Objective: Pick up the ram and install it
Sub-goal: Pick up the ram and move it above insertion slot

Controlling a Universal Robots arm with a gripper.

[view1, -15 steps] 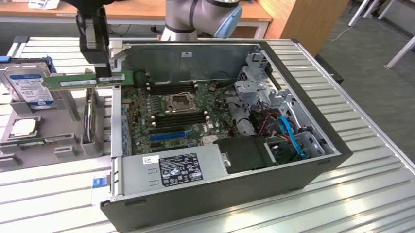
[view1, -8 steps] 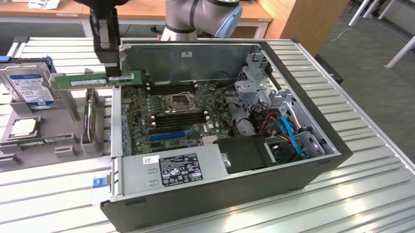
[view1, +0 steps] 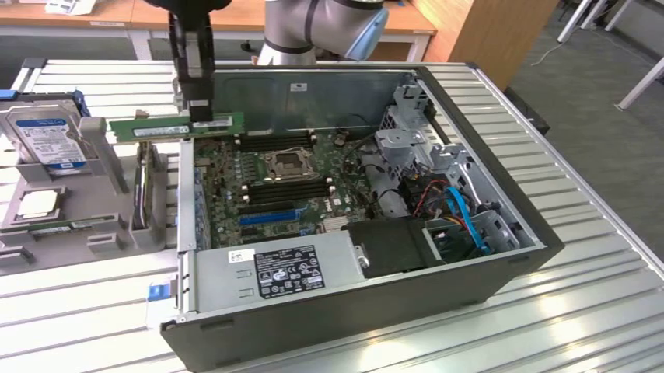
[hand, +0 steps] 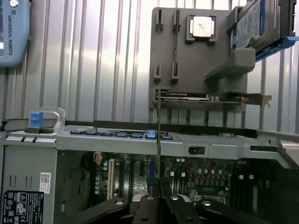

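Our gripper [view1: 211,118] is clenched on the ram [view1: 155,128], a thin green stick held level above the case [view1: 498,287] wall at the exterior view's left. In the wrist view we see the ram [hand: 159,135] edge-on over the motherboard [hand: 187,172]. The stick reaches across above that metal wall towards the black memory slots [view1: 285,190], which flank the square socket [view1: 288,163]. The open case also holds a grey power supply [view1: 280,272] and blue and red cables [view1: 462,214]. Beside it, a grey plastic holder [view1: 104,241] carries a hard drive [view1: 47,140] and a processor chip [view1: 40,203]. We see everything resting on a ribbed metal table [view1: 581,311].
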